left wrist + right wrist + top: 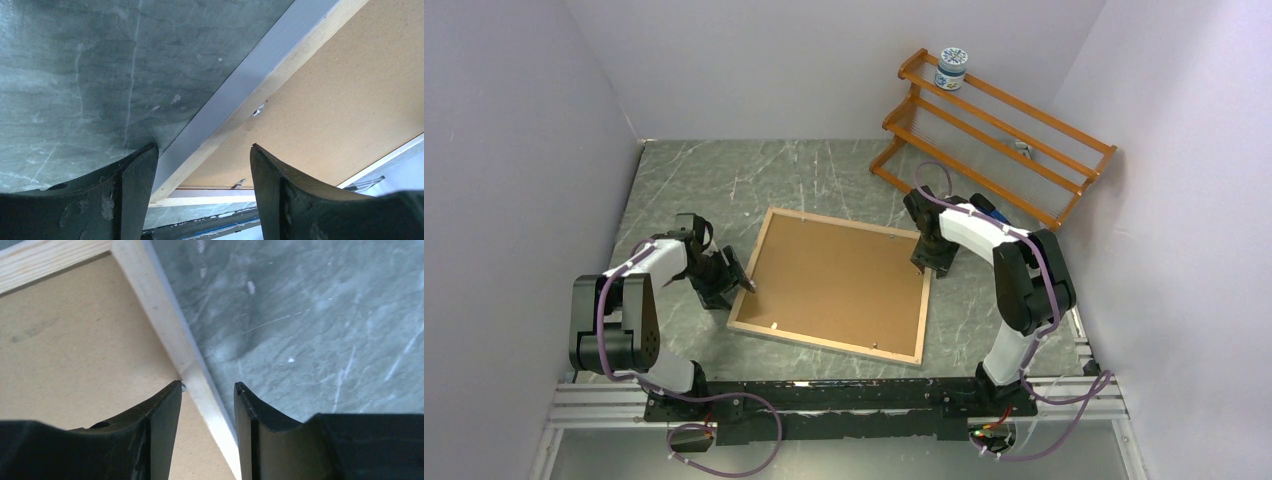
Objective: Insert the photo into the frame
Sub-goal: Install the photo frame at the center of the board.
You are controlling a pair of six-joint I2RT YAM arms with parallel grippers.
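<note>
Saw a grey marbled table [684,180]; found the frame [921,300] lying face down at its middle, skewed, pale wood rim upward; noted the brown backing panel [834,280] seated inside that rim; spotted an orange rack [994,130] at the far right, apart from the frame; caught the left gripper [204,150] at the frame's left edge, jaws wide, one finger over table, the other over panel; caught the right gripper [207,387] astride the right rim, jaws narrow, contact unclear; noticed a small jar [951,69] on the rack's top shelf.
</note>
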